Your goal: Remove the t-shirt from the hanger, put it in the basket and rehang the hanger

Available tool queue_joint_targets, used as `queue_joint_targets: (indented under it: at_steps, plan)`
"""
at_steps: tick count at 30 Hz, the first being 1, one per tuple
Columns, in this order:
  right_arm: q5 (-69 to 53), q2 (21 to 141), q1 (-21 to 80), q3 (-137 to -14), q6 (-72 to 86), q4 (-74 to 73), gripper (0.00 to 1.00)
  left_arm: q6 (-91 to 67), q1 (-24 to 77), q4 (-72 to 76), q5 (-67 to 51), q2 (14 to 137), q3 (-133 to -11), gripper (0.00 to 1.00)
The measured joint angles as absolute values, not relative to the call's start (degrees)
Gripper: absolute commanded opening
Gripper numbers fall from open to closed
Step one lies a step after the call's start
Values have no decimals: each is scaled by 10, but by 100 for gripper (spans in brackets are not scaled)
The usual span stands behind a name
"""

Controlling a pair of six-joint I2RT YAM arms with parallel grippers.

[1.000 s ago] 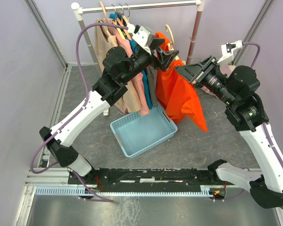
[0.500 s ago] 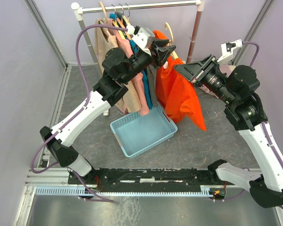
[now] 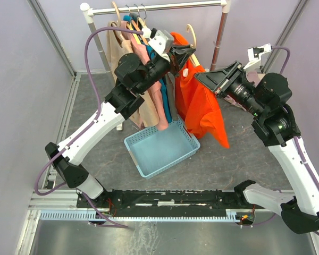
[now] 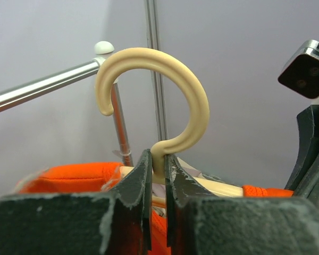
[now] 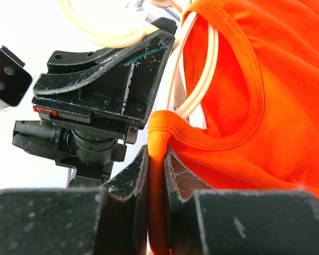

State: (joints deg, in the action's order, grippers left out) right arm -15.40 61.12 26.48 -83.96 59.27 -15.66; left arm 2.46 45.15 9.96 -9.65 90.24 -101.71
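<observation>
An orange t-shirt [image 3: 202,103] hangs on a cream hanger [image 4: 165,69] off the rail, held between both arms. My left gripper [image 4: 158,164] is shut on the neck of the hanger just below its hook; in the top view my left gripper [image 3: 185,53] sits at the shirt's top. My right gripper [image 5: 156,159] is shut on the t-shirt's [image 5: 266,95] collar edge, with the hanger's [image 5: 199,79] pale arm showing inside the neckline. Seen from above, my right gripper [image 3: 201,78] meets the shirt's right shoulder.
Several other garments [image 3: 149,79] hang on the clothes rail [image 3: 159,7] at the back. A light blue basket [image 3: 162,146] stands on the floor below the shirt. The rack's upright [image 3: 219,34] rises behind my right arm.
My left gripper has closed onto the hanger's neck. The shirt and both grippers have barely moved.
</observation>
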Motion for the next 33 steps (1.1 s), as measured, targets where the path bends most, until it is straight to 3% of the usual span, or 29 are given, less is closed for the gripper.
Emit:
queue_joint_targets:
  at_steps: [2, 4, 6, 9, 14, 25, 33]
  plan:
    - [-155, 612, 265, -840, 590, -156, 10, 25, 451, 95, -97, 904, -1023, 3]
    - [-154, 612, 265, -840, 586, -156, 30, 25, 451, 89, -96, 908, -1030, 3]
    - [-155, 612, 265, -841, 578, -161, 34, 24, 451, 81, -94, 914, -1041, 3]
    - [-154, 613, 265, -852, 561, -180, 54, 24, 454, 60, -84, 925, -1057, 3]
    - [-143, 614, 265, -885, 521, -228, 66, 24, 454, 35, -62, 936, -1067, 3]
    - [-86, 625, 265, -999, 405, -409, 69, 23, 454, 3, 28, 963, -1114, 3]
    - [-49, 619, 265, -1006, 356, -526, 69, 17, 454, -20, 55, 1007, -1176, 3]
